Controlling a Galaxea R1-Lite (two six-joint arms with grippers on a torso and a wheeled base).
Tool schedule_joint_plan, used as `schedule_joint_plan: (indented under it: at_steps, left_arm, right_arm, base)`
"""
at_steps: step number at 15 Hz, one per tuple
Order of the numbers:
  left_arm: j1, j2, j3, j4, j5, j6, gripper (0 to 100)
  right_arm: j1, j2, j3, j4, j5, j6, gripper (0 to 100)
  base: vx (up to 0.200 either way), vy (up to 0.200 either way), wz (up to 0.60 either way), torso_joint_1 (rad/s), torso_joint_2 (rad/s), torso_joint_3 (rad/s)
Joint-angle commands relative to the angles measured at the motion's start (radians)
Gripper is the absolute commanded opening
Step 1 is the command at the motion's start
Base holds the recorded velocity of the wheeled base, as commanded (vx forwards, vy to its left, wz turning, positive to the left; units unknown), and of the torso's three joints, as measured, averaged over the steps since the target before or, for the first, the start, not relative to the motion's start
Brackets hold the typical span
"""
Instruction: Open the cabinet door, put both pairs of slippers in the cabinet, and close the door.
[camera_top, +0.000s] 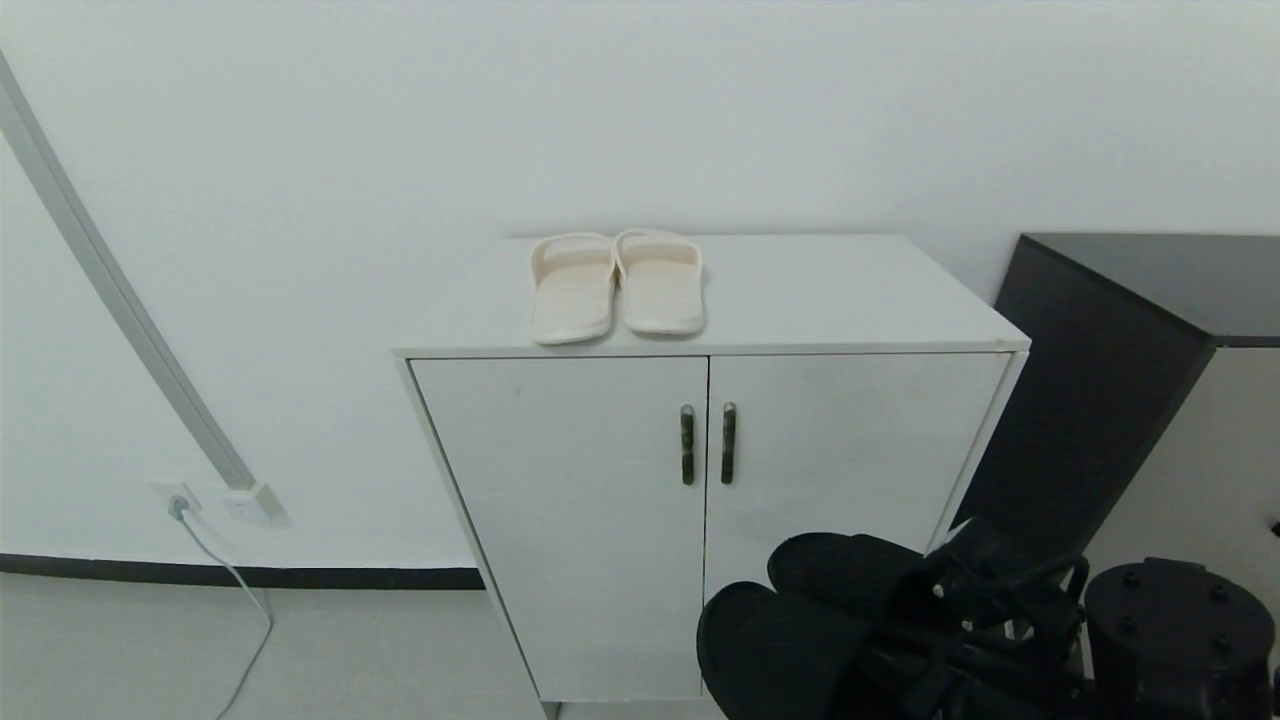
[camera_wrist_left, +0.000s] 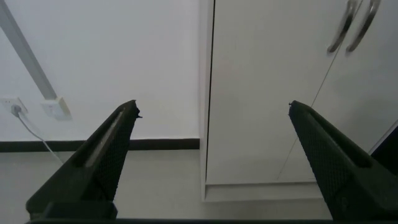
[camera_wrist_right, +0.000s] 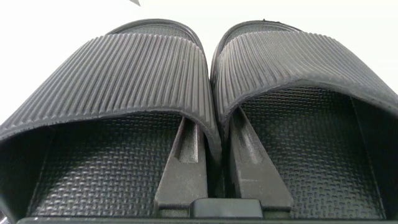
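A white two-door cabinet (camera_top: 560, 520) stands against the wall with both doors shut; two dark handles (camera_top: 707, 443) meet at its middle. A cream pair of slippers (camera_top: 617, 284) lies on its top. My right gripper (camera_top: 900, 620), low in front of the right door, is shut on a black pair of slippers (camera_top: 800, 620); in the right wrist view its fingers (camera_wrist_right: 183, 171) pinch the inner straps of the black slippers (camera_wrist_right: 149, 68) together. My left gripper (camera_wrist_left: 211, 109) is open and holds nothing, facing the cabinet's left door (camera_wrist_left: 267, 93) near the floor.
A dark cabinet (camera_top: 1120, 380) stands close to the right of the white one. On the left wall are a slanted cable duct (camera_top: 110, 280), a socket (camera_top: 178, 500) and a cord (camera_top: 245, 610) trailing onto the grey floor, which is open to the left.
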Motion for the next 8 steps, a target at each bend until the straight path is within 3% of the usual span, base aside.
schedule_joint_plan:
  at_steps: [1,8]
  left_arm:
    - [0.0,0.007,0.0,0.002,0.0,0.0,100]
    - [-0.003,0.008,0.0,0.0,0.0,0.014,100]
  right_arm:
    - [0.001,0.001,0.002,-0.002,0.0,0.0,0]
    - [0.004,-0.004,0.002,-0.004,0.0,-0.002,0]
  base:
    - [0.0,0.0,0.0,-0.178,0.49,0.305]
    - [0.0,0.0,0.0,-0.148,0.48,0.325]
